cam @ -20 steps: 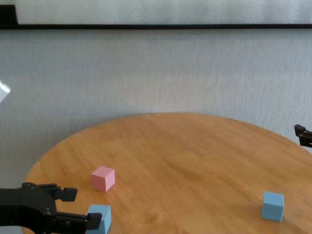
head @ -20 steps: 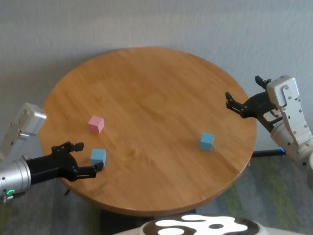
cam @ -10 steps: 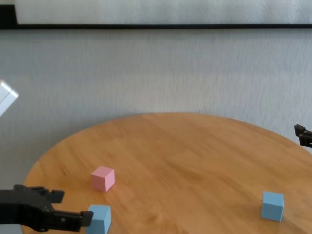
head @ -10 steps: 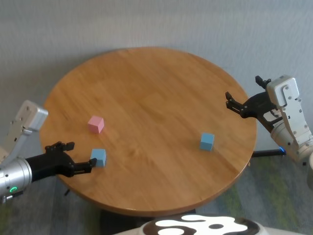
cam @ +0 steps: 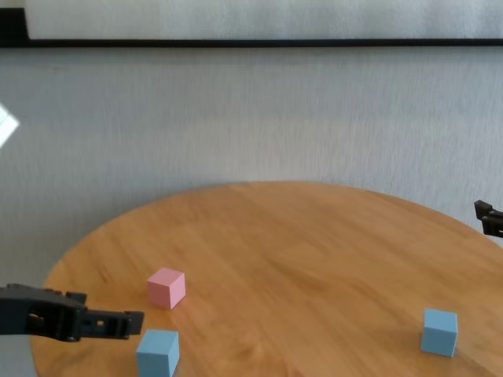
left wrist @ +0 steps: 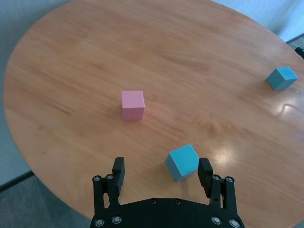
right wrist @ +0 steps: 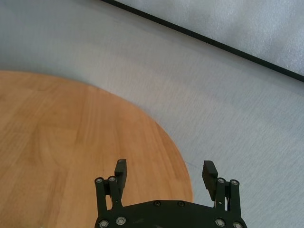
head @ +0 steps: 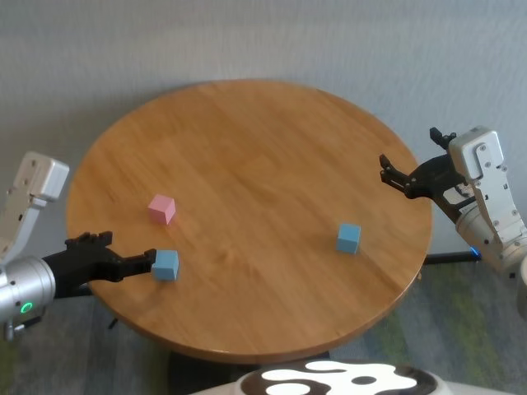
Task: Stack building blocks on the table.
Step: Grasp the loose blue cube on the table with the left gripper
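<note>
Three cubes lie apart on the round wooden table (head: pixel 247 140). The pink cube (head: pixel 161 209) is at the left. One light blue cube (head: pixel 165 264) lies just in front of it, near the left edge. The other light blue cube (head: pixel 348 238) is at the right. My left gripper (head: pixel 128 251) is open at the table's left edge, its fingertips level with the near blue cube. In the left wrist view this cube (left wrist: pixel 183 162) sits between the open fingertips, close to one finger (left wrist: pixel 205 171). My right gripper (head: pixel 409 152) is open and empty at the right edge.
A grey wall rises behind the table (cam: pixel 314 236). The table top between the cubes is bare wood. In the right wrist view the open right gripper (right wrist: pixel 165 169) hovers over the table's rim (right wrist: pixel 180 161), with the grey wall beyond.
My left gripper has drawn back to the left, from around the near blue cube to its edge. The cube stays on the table. The right arm has not moved.
</note>
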